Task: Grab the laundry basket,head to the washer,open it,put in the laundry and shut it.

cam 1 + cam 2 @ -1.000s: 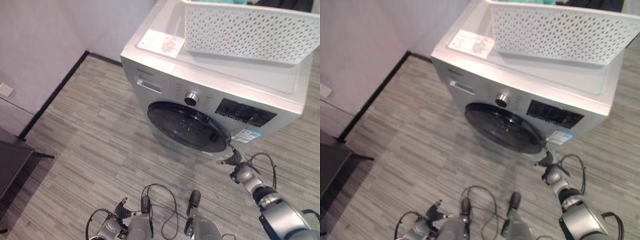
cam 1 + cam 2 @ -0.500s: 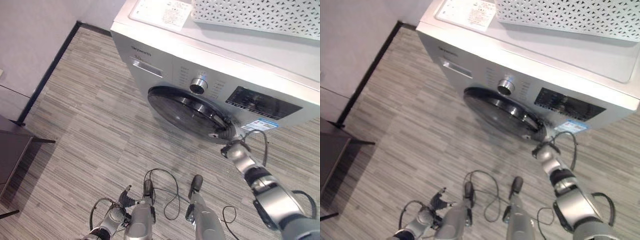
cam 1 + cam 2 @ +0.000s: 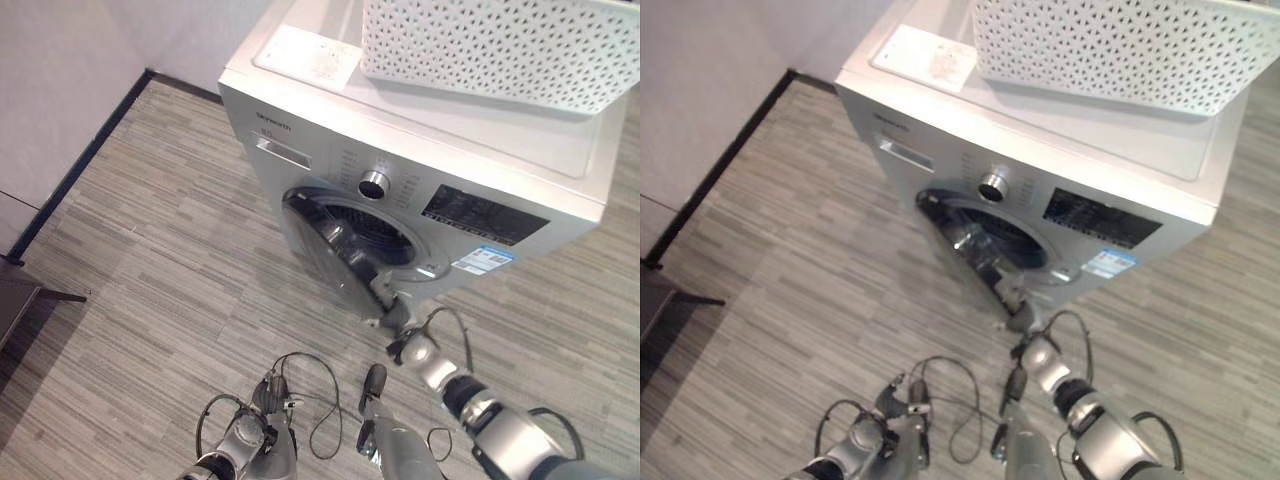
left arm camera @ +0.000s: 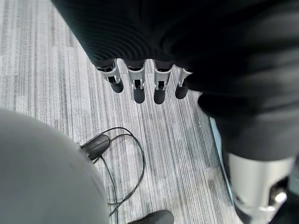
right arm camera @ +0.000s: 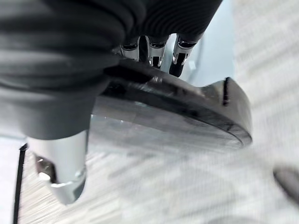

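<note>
Both eye views look steeply down from the head, sharing the washer [image 3: 420,170] and the basket [image 3: 1110,50] on it. The right wrist view sits close against the washer door [image 5: 187,112]; the left wrist view faces the floor [image 4: 42,70].

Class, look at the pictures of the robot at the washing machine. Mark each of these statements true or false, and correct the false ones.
1. The washer door is swung partly open. True.
2. The white laundry basket stands on the floor. False: it sits on top of the washer.
3. The right hand is at the door's free edge. True; the right wrist view shows its fingers curled over the rim.
4. The left hand holds the basket. False: it hangs over the floor, holding nothing.
5. Laundry hangs out of the drum. False: none shows there.
</note>
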